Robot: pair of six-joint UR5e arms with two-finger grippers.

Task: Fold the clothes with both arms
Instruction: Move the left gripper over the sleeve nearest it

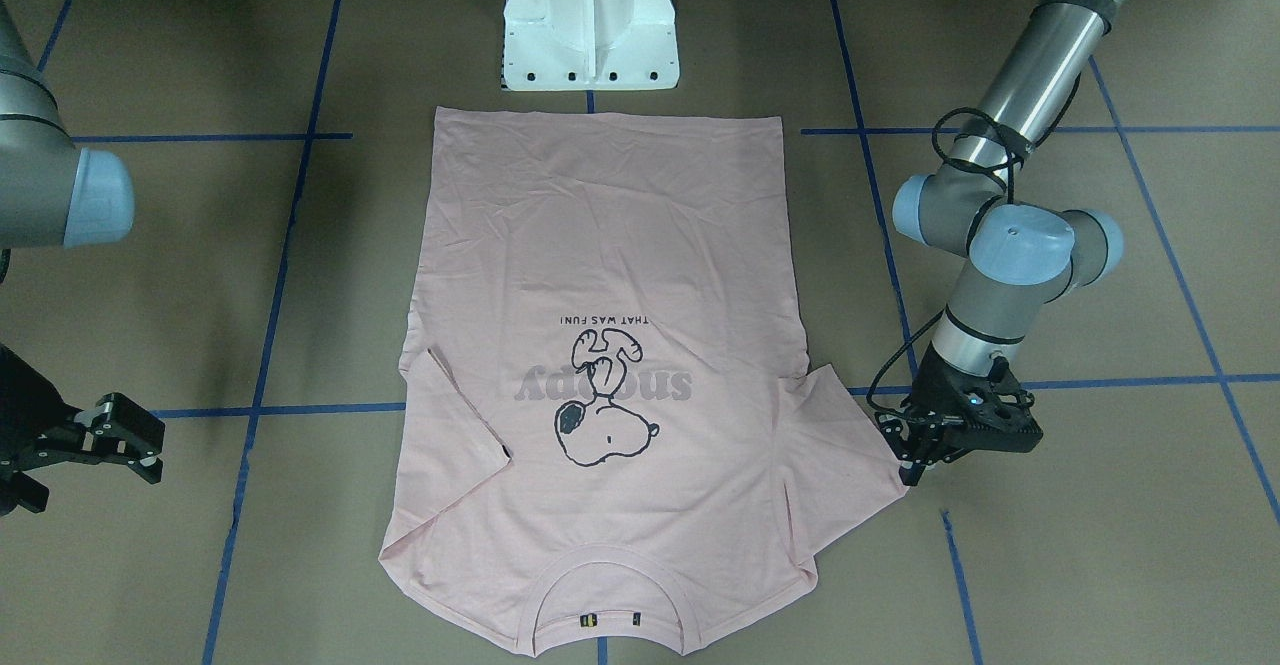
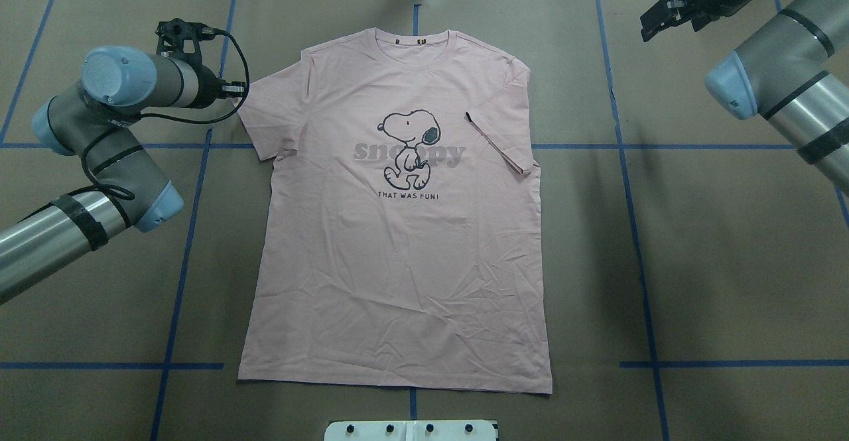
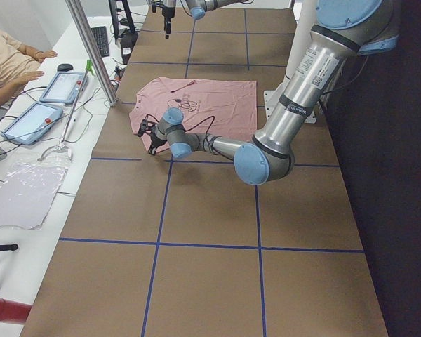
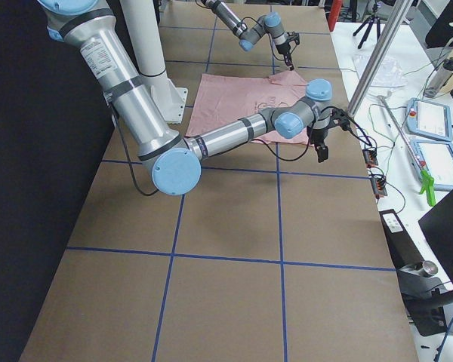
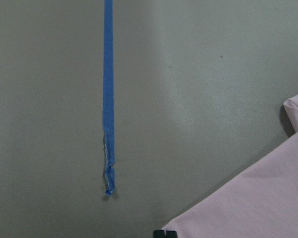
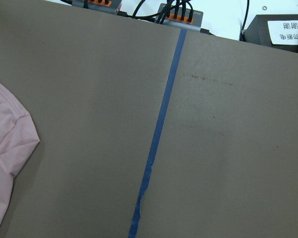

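The pale pink Snoopy T-shirt (image 2: 398, 262) lies flat and face up in the middle of the table (image 2: 729, 262). It also shows in the front view (image 1: 600, 245). The sleeve on my right side (image 2: 501, 146) is folded in onto the chest. The sleeve on my left side (image 2: 262, 113) lies spread out. My left gripper (image 1: 908, 465) is low at that sleeve's outer corner and looks shut on it; a fingertip (image 5: 164, 233) shows at the fabric's corner. My right gripper (image 1: 135, 440) is open and empty, off the shirt by the collar-end edge, also seen from overhead (image 2: 663, 20).
The white pedestal base (image 1: 590, 25) stands just beyond the shirt's hem. Blue tape lines (image 2: 623, 162) cross the brown table. Cables and boxes (image 6: 179, 12) line the far edge. An operator (image 3: 7, 63) with tablets sits past that edge, beside a slanted metal post (image 3: 91, 49).
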